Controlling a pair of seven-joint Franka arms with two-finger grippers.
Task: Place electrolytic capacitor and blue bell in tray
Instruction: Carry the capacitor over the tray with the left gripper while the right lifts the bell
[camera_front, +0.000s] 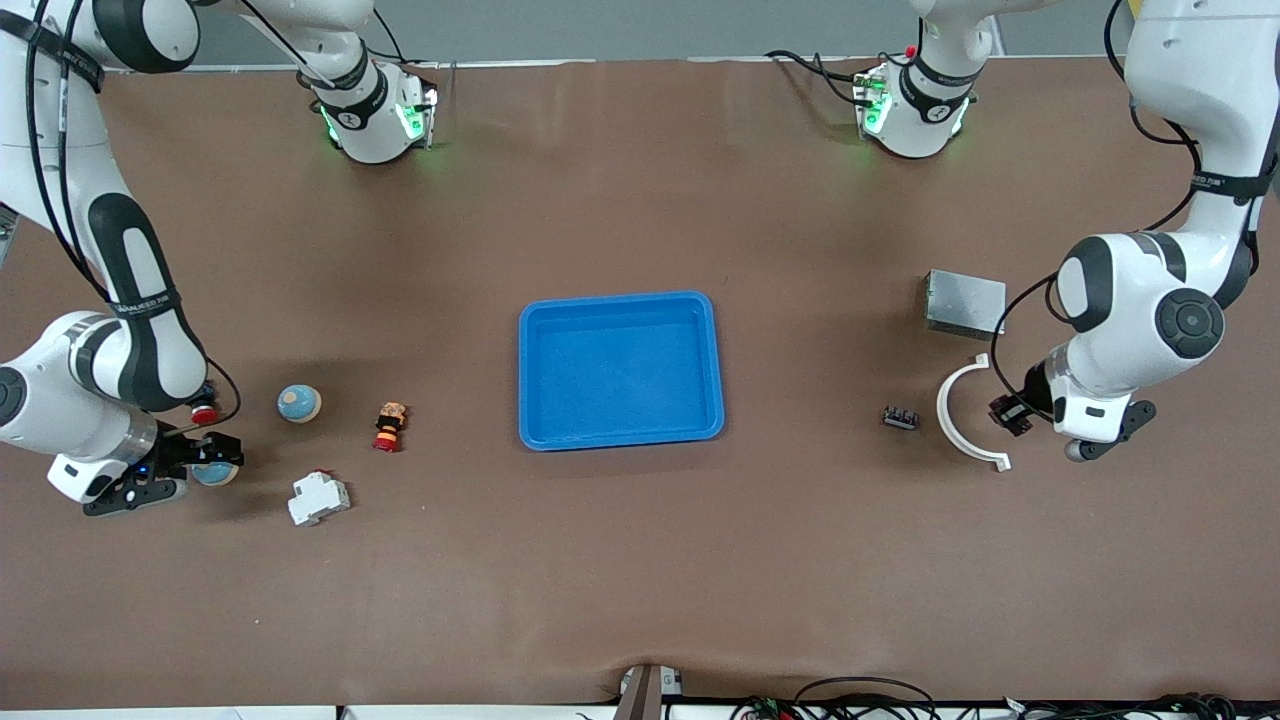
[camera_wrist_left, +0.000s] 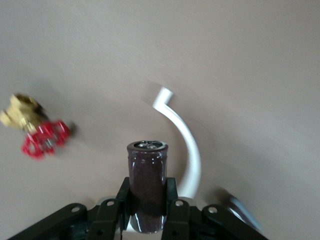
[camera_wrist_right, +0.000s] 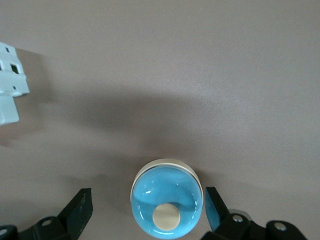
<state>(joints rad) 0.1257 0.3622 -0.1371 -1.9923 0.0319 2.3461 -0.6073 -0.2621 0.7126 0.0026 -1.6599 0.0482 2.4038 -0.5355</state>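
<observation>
- We see the tray (camera_front: 620, 370) mid-worktop w/ nothing in it.
- Left hand (camera_wrist_left: 148, 212) is pinching the electrolytic capacitor (camera_wrist_left: 147, 192), a dark upright cylinder, over the worktop (camera_front: 640, 560) at the left arm's end, next to the white curved piece (camera_front: 962, 415).
- Right hand (camera_wrist_right: 147, 212) is spread wide on either side of the blue bell (camera_wrist_right: 167, 200), which sits on the worktop at the right arm's end; fingers not touching it.
- Only the left wrist view shows us a brass valve w/ red handle (camera_wrist_left: 35, 130).
- Front view alone shows us the grey metal box (camera_front: 964, 303), small black part (camera_front: 900, 417), a second blue ball (camera_front: 299, 403) and a red-orange button part (camera_front: 390, 427).
- White breaker (camera_front: 318, 497): seen whole from the front, only its edge in the right wrist view.
</observation>
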